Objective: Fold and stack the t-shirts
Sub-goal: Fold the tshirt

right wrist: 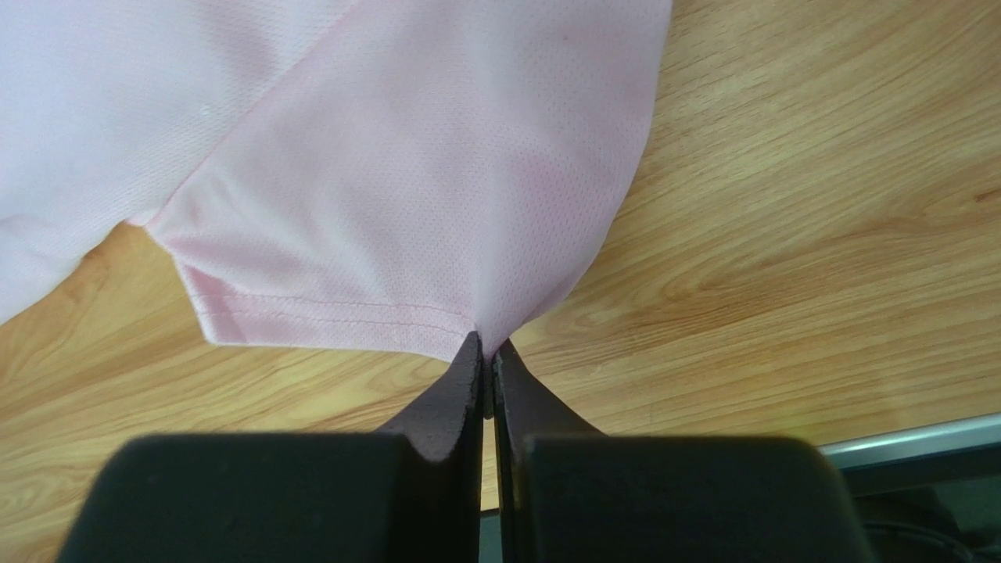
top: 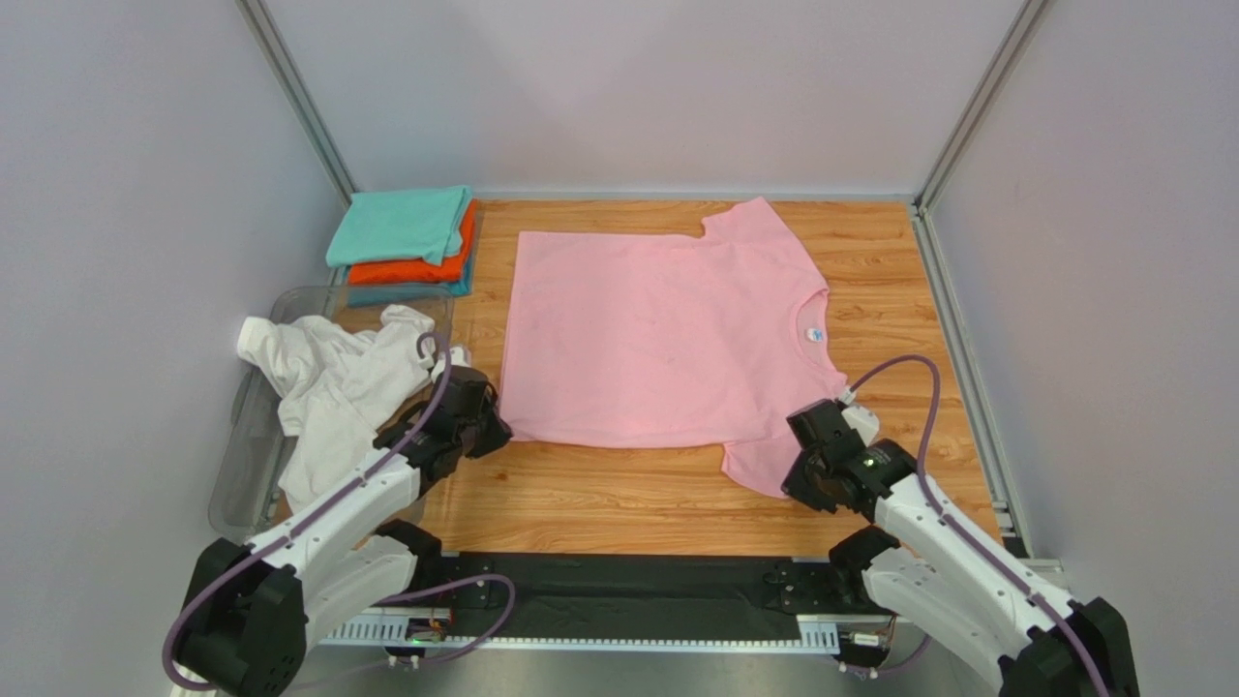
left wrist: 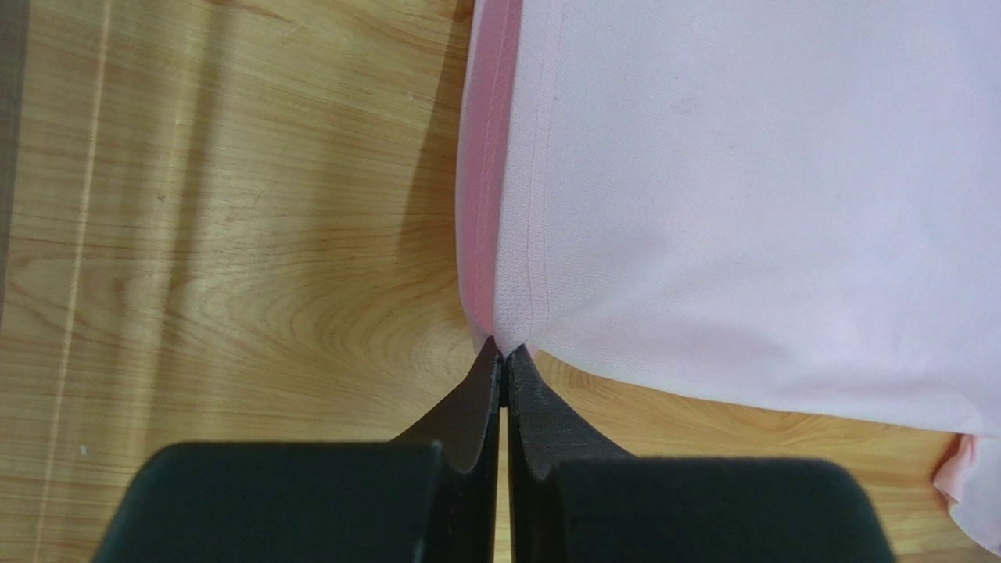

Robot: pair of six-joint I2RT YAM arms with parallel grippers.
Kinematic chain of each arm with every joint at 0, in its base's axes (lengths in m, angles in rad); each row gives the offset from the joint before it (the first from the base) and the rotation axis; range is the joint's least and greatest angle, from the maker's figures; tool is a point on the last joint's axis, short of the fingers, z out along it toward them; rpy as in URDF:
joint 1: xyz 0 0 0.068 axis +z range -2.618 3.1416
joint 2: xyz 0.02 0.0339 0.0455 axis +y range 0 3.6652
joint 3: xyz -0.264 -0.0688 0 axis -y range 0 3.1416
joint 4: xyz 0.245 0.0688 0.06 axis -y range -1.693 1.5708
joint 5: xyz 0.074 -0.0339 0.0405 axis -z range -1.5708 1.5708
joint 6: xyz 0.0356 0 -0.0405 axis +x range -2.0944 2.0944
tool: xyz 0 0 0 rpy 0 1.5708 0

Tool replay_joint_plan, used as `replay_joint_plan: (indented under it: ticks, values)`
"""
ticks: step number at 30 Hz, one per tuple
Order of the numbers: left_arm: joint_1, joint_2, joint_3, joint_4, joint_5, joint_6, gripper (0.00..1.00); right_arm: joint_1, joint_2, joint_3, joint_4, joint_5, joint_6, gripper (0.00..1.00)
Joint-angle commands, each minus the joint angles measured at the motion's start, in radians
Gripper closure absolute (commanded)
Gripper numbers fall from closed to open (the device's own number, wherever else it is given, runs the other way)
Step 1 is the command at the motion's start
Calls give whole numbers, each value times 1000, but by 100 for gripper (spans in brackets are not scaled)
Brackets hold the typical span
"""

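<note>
The light pink t-shirt [top: 662, 334] lies spread flat on the wooden table, collar to the right. My left gripper [top: 492, 431] is shut on its near-left hem corner [left wrist: 508, 334]. My right gripper [top: 794, 479] is shut on the corner of the near sleeve [right wrist: 488, 323]. A crumpled white t-shirt [top: 338, 381] lies at the left, partly over a clear bin. A folded stack with teal [top: 396, 222] on top, orange [top: 422, 267] under it and a blue edge below sits at the back left.
A clear plastic bin [top: 245, 436] stands along the table's left edge under the white shirt. Metal frame rails run along the right edge [top: 967, 378] and the back. A black strip [top: 626, 581] borders the near edge between the arm bases.
</note>
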Motion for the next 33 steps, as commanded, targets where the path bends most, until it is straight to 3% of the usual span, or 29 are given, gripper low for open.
replay_joint_plan:
  ticks: [1, 22, 33]
  values:
    - [2, -68, -22, -22, 46, -8, 100, 5, -83, 10, -40, -28, 12, 100]
    - [-22, -473, -86, -254, 123, -23, 100, 86, -447, 142, -348, -11, 72, 100]
    - [-22, -468, -62, -245, 96, -11, 100, 86, -375, 177, -190, 12, -10, 100]
